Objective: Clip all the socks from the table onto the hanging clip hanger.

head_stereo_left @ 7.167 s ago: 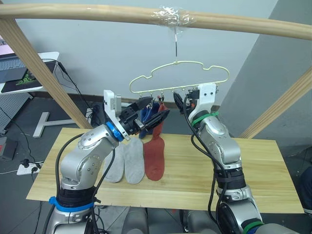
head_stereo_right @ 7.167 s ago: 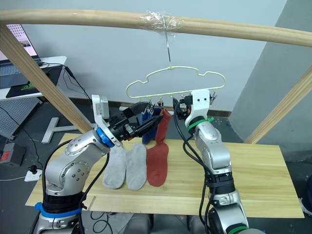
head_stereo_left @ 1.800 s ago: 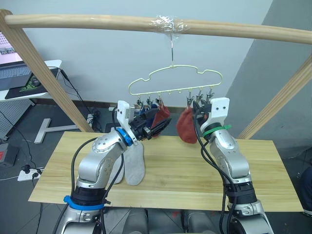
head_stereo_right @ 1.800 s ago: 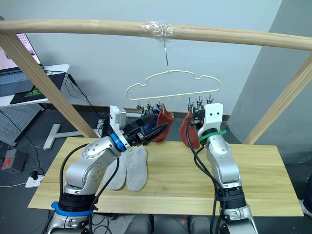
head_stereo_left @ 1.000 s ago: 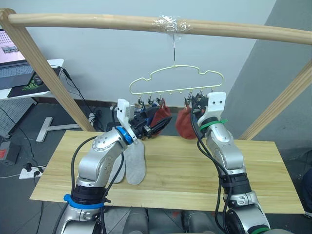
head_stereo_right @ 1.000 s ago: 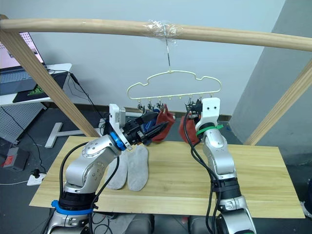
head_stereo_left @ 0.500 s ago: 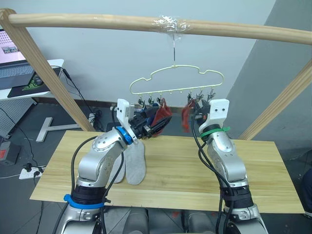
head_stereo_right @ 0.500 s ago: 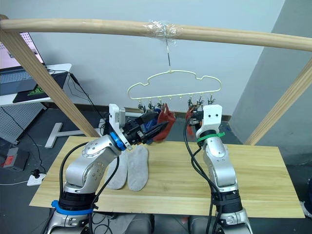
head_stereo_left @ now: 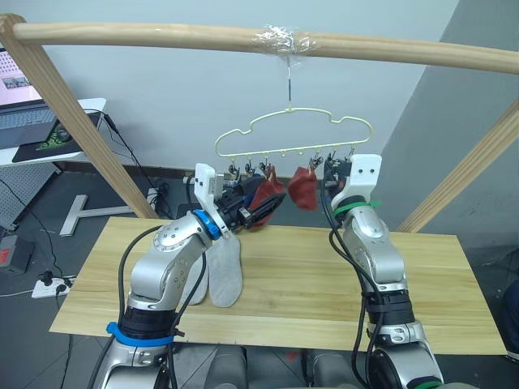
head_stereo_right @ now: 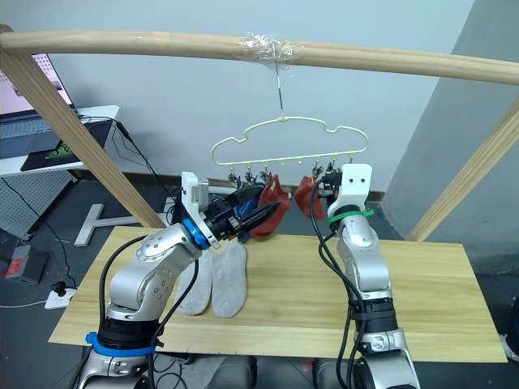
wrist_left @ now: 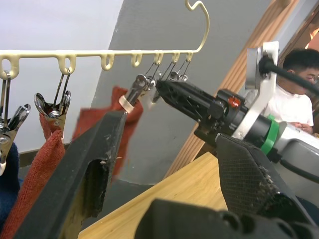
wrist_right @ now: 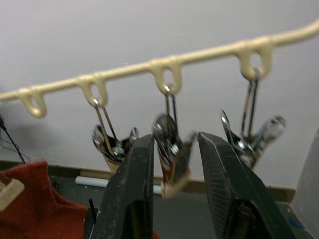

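The clip hanger (head_stereo_left: 292, 134), pale yellow wire, hangs by its hook from a thick wooden pole (head_stereo_left: 243, 36) above the table (head_stereo_left: 292, 284), the hook's seat wrapped in clear tape. No writing or brand can be read on anything here. Blue socks (head_stereo_right: 241, 203) and a rust red sock (head_stereo_left: 263, 194) hang at the hanger's left clips, and a second rust red sock (head_stereo_left: 304, 186) dangles from a clip nearer the middle. Two light grey socks (head_stereo_left: 215, 271) lie side by side on the table planks. The left gripper (head_stereo_left: 258, 207) is raised beside the hung socks, its fingers spread apart and empty. The right gripper (wrist_right: 174, 164) reaches up to the hanger's right end (forearm nearly upright), its fingers parted around a metal clip (wrist_right: 167, 137), pinching nothing that I can make out.
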Action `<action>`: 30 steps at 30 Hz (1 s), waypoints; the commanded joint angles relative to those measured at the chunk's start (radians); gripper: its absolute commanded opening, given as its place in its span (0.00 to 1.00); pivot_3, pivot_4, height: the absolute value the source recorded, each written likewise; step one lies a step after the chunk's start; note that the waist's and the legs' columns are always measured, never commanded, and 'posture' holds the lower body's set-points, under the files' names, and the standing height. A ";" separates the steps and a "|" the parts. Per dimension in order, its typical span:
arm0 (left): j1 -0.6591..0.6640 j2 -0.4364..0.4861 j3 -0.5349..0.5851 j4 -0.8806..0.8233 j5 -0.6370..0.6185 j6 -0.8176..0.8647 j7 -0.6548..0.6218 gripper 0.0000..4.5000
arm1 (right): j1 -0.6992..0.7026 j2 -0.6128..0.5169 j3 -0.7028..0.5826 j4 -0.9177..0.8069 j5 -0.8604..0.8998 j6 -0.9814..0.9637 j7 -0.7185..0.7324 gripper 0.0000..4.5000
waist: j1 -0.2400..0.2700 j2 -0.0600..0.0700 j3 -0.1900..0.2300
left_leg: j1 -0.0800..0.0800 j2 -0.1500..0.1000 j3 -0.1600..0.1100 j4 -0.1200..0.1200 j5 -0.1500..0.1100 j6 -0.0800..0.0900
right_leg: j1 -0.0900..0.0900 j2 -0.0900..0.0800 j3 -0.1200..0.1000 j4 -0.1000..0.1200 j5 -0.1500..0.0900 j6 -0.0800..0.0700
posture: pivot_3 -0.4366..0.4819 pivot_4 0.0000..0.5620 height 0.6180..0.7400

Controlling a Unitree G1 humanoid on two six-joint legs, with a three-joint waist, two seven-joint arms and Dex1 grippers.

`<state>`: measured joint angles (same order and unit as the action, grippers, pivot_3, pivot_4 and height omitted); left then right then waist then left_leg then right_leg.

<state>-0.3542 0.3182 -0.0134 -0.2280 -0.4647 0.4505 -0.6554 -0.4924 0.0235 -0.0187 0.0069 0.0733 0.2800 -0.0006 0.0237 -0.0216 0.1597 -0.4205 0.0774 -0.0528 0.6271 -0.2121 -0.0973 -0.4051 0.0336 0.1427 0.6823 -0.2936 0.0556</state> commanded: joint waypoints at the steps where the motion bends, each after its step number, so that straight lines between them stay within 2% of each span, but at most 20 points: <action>1: -0.012 -0.003 0.006 -0.033 -0.007 -0.015 0.006 0.74 | -0.023 0.010 0.003 -0.009 0.007 -0.034 0.006 0.31 | 0.000 0.000 0.000 | 0.000 0.000 0.000 0.000 0.000 0.000 | 0.000 0.000 0.000 0.000 0.000 0.000 | 0.66 0.26 1.00; 30: -0.008 -0.004 0.002 -0.037 -0.009 -0.018 0.009 0.74 | 0.003 0.040 -0.028 -0.008 0.007 0.035 -0.043 0.31 | 0.000 0.000 0.000 | 0.000 0.000 0.000 0.000 0.000 0.000 | 0.000 0.000 0.000 0.000 0.000 0.000 | 0.66 0.26 1.00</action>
<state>-0.3541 0.3175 -0.0137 -0.2280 -0.4648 0.4504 -0.6442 -0.4839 0.0603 -0.0444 0.0371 0.0729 0.3191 -0.0349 0.0235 -0.0214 0.1598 -0.4205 0.0774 -0.0528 0.6266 -0.2121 -0.0973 -0.4052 0.0336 0.1428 0.6822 -0.2936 0.0557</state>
